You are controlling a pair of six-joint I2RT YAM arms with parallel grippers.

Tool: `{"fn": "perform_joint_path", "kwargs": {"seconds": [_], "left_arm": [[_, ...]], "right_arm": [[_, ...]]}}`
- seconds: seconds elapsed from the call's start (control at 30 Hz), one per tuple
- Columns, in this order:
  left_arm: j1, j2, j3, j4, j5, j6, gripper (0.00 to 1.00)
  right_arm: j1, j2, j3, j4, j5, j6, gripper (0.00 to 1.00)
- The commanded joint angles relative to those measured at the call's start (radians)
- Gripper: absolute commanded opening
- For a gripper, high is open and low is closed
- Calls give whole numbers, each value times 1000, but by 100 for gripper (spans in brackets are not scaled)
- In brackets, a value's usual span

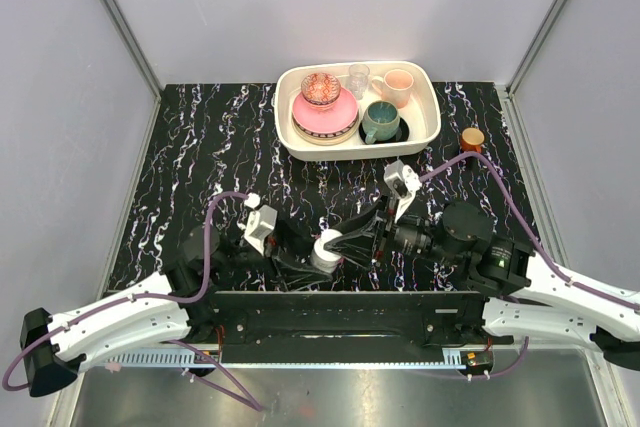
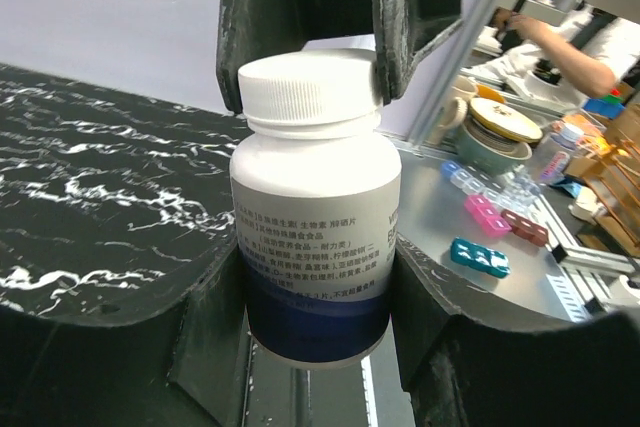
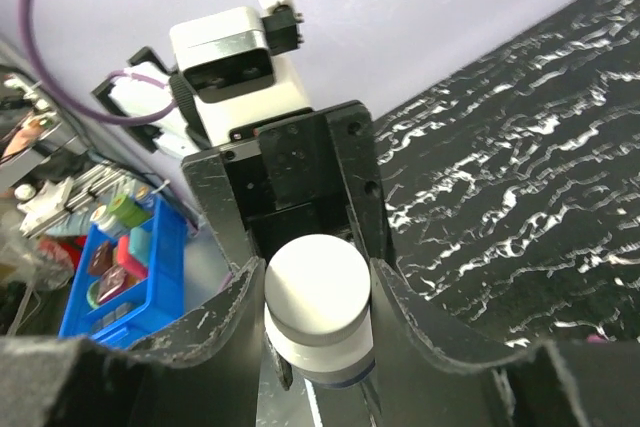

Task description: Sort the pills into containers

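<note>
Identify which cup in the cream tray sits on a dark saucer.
The teal mug, near the tray's front edge, rests on the dark saucer; the pink mug and clear glass behind it show none.

White-shelled arms point(image 1: 110, 322) with black joints point(image 1: 465, 227), looping purple cables point(image 1: 207, 247) and boxy white wrist cameras point(image 1: 262, 224).
</note>
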Motion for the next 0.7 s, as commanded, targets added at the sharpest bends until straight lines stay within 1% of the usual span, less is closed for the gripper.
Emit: {"fn": "perform_joint_path", "kwargs": {"seconds": [0.0, 0.17, 0.3, 0.67], "left_arm": [[-6, -7, 16, 135, 146, -15, 0], [-5, 8, 25, 141, 183, -20, 0], [-5, 17, 28, 141, 206, -21, 0], [-5, -9, 27, 132, 213, -18, 0]], "right_arm": [[6, -28, 7, 111, -148, -32, 0], [5, -42, 10, 119, -137, -40, 0], [5, -55, 7, 131, -94, -47, 0], [5, -83, 8, 103, -71, -57, 0]]}}
